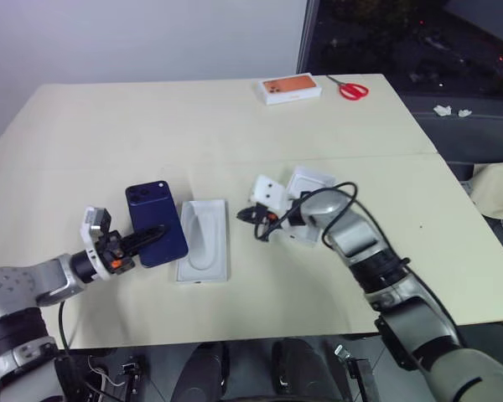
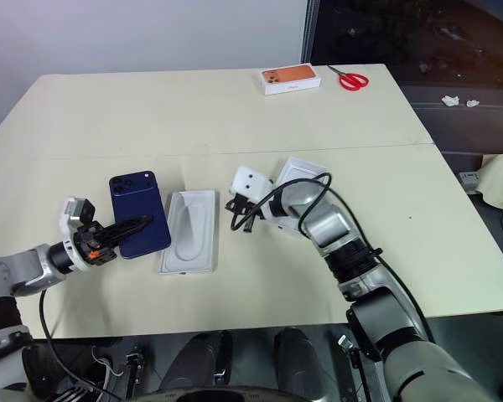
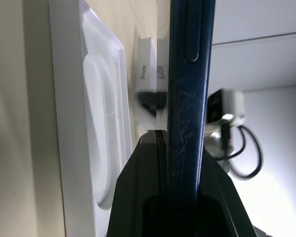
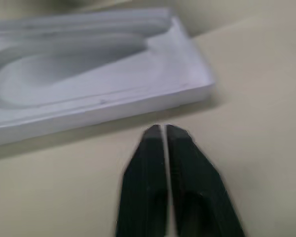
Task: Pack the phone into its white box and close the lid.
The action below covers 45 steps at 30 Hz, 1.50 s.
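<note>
The dark navy phone (image 1: pixel 155 219) is back up, its camera cluster at the far corner, just left of a white insert tray (image 1: pixel 204 240). My left gripper (image 1: pixel 153 232) is shut on the phone's left edge, and the left wrist view shows the phone (image 3: pixel 187 74) edge-on between the fingers. My right gripper (image 1: pixel 250 219) hovers low by the tray's right side, shut and empty, its fingertips (image 4: pixel 155 136) close to the tray's corner (image 4: pixel 187 74). The white box (image 1: pixel 313 178) lies beyond my right wrist, partly hidden. More of it (image 1: pixel 302 236) shows under the wrist; I cannot tell whether it is the lid.
A white box with an orange picture (image 1: pixel 291 89) and red scissors (image 1: pixel 352 89) lie at the far edge of the cream table (image 1: pixel 109 126). A black cable loops over my right wrist. The table's right edge drops to a dark floor.
</note>
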Motion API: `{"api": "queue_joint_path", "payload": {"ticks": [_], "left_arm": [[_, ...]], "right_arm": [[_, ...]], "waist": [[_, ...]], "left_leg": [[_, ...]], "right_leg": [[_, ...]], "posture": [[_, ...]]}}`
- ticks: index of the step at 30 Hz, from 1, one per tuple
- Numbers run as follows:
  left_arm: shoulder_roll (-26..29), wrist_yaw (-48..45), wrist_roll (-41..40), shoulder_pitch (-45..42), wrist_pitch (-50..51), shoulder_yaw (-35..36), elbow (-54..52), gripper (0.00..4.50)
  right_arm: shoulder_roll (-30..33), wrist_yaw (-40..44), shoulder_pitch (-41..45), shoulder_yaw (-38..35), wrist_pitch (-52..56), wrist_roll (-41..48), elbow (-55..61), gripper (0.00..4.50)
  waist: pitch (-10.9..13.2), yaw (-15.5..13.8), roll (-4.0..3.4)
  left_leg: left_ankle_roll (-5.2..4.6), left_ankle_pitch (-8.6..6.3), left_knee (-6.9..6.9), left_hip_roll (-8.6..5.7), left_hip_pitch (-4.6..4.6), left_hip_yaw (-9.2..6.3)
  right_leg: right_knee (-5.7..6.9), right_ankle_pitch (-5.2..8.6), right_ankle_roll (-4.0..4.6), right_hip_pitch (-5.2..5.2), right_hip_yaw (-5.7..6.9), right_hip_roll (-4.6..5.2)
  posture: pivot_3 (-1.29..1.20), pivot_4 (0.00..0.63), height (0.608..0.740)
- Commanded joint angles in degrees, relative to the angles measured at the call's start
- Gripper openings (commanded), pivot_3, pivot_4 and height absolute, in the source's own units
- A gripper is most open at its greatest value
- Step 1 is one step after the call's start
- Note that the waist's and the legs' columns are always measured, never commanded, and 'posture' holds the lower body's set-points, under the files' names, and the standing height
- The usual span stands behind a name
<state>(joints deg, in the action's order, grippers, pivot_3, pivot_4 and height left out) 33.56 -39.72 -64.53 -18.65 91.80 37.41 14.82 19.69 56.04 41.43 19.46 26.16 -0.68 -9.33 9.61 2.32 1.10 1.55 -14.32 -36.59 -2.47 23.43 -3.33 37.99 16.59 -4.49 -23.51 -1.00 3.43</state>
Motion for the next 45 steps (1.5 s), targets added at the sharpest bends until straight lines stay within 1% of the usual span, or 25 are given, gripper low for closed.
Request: {"api": "queue_joint_path", "payload": {"ticks": [1, 2, 5, 6, 7, 10, 12, 17, 22, 27, 31, 36, 45], "left_arm": [[2.22, -2.99, -2.26, -0.7, 0.66, -0.77, -1.43, 0.0], [3.06, -3.91, -2.0, -1.0, 0.69, -1.86, -1.26, 0.0], [5.28, -6.39, -1.05, -2.49, 0.67, -5.67, -0.41, 0.0], [5.86, -7.17, -0.63, -2.79, 0.37, -6.87, -0.3, 0.0], [6.33, -7.89, -0.33, -2.93, 0.03, -7.79, -0.19, 0.0], [7.61, -10.27, 0.61, -4.49, -0.49, -11.05, 1.52, 0.0], [8.31, -12.01, 1.41, -5.14, -1.11, -13.06, 2.66, 0.0], [9.68, -16.83, 4.59, -6.45, -3.97, -18.42, 6.02, 0.0], [10.0, -20.94, 7.72, -8.27, -6.51, -23.61, 8.14, 0.0], [10.0, -23.73, 10.09, -9.57, -8.13, -26.9, 9.97, 0.0], [8.65, -24.0, 11.01, -10.54, -8.68, -27.1, 11.56, 0.0], [6.65, -23.14, 11.14, -9.82, -8.18, -27.25, 9.56, 0.0], [5.05, -22.62, 12.31, -10.94, -7.86, -27.78, 9.82, 0.0]], "right_arm": [[1.01, 0.67, 1.26, -2.64, 2.95, 2.94, 4.94, 1.84], [1.46, 1.44, 0.8, -3.95, 4.62, 4.9, 6.82, 2.2], [2.88, 4.24, -1.95, -8.06, 7.19, 11.37, 12.31, 3.81], [3.51, 5.01, -3.04, -8.71, 6.26, 12.47, 13.68, 4.26], [4.01, 5.41, -3.75, -9.01, 5.65, 13.16, 14.62, 4.45], [5.73, 8.43, -7.74, -11.79, 3.08, 18.2, 19.29, 4.45], [6.69, 9.56, -9.71, -12.69, 0.86, 19.67, 20.6, 4.45], [7.8, 10.63, -12.26, -12.54, -4.56, 20.71, 20.82, 4.45], [7.36, 9.78, -12.81, -10.52, -7.18, 19.98, 20.71, 4.45], [7.06, 8.65, -12.41, -9.16, -8.03, 19.66, 20.18, 4.45], [7.06, 7.63, -12.05, -8.52, -8.52, 19.3, 19.7, 4.45], [6.24, 5.59, -11.89, -8.66, -8.08, 19.63, 19.43, 4.45], [5.92, 4.48, -11.6, -8.02, -8.36, 19.32, 19.59, 4.45]], "waist": [[0.0, 0.0, 0.0], [0.0, 0.05, 0.0], [0.01, 0.0, -0.01], [0.01, -0.07, -0.01], [0.01, -0.16, -0.01], [0.01, -0.4, -0.01], [0.01, -0.44, -0.02], [0.01, -0.02, -0.02], [0.02, -0.19, -0.02], [0.02, -0.25, -0.02], [0.02, -0.31, -0.02], [0.02, -0.47, -0.02], [0.02, -0.67, -0.02]], "left_leg": [[0.0, 0.0, 0.0, 0.0, 0.0, 0.0], [0.0, 0.0, 0.01, 0.0, 0.0, 0.0], [0.0, 0.0, 0.04, 0.01, 0.0, 0.01], [0.0, 0.0, 0.05, 0.01, 0.01, 0.0], [0.0, 0.0, 0.06, 0.01, 0.01, -0.01], [-0.01, -0.01, 0.05, 0.0, 0.0, 0.01], [-0.02, -0.01, 0.06, 0.0, 0.0, 0.0], [-0.02, -0.01, 0.07, 0.01, -0.01, 0.01], [-0.02, 0.0, 0.08, 0.01, 0.0, 0.02], [-0.02, 0.0, 0.08, 0.02, 0.0, 0.02], [-0.03, 0.0, 0.06, 0.02, 0.0, 0.01], [-0.03, 0.0, 0.05, 0.01, 0.0, 0.02], [-0.03, 0.0, 0.02, 0.01, 0.0, 0.02]], "right_leg": [[0.0, 0.0, 0.0, 0.0, 0.0, 0.0], [0.0, 0.0, 0.0, -0.01, 0.0, 0.0], [0.0, 0.0, 0.0, -0.03, -0.02, 0.0], [-0.02, 0.0, 0.01, -0.03, -0.02, 0.0], [-0.02, 0.0, 0.01, -0.01, -0.01, 0.0], [-0.06, 0.0, 0.0, 0.02, -0.01, 0.02], [-0.07, 0.0, 0.01, 0.03, -0.01, 0.03], [-0.06, 0.01, 0.01, 0.0, -0.01, 0.02], [-0.06, 0.01, 0.01, 0.01, -0.02, 0.02], [-0.07, 0.01, 0.01, 0.01, -0.02, 0.02], [-0.06, 0.01, 0.01, 0.01, -0.01, 0.02], [-0.06, 0.01, 0.01, 0.02, -0.01, 0.02], [-0.04, 0.01, 0.01, 0.02, -0.01, 0.02]], "posture": [[0.0, 0.15, 0.74], [0.0, 0.15, 0.74], [0.0, 0.15, 0.74], [0.0, 0.15, 0.74], [0.0, 0.15, 0.74], [0.0, 0.15, 0.74], [0.0, 0.15, 0.74], [0.0, 0.15, 0.74], [0.0, 0.15, 0.74], [0.0, 0.15, 0.74], [0.0, 0.15, 0.74], [0.0, 0.15, 0.74], [0.0, 0.15, 0.74]]}}
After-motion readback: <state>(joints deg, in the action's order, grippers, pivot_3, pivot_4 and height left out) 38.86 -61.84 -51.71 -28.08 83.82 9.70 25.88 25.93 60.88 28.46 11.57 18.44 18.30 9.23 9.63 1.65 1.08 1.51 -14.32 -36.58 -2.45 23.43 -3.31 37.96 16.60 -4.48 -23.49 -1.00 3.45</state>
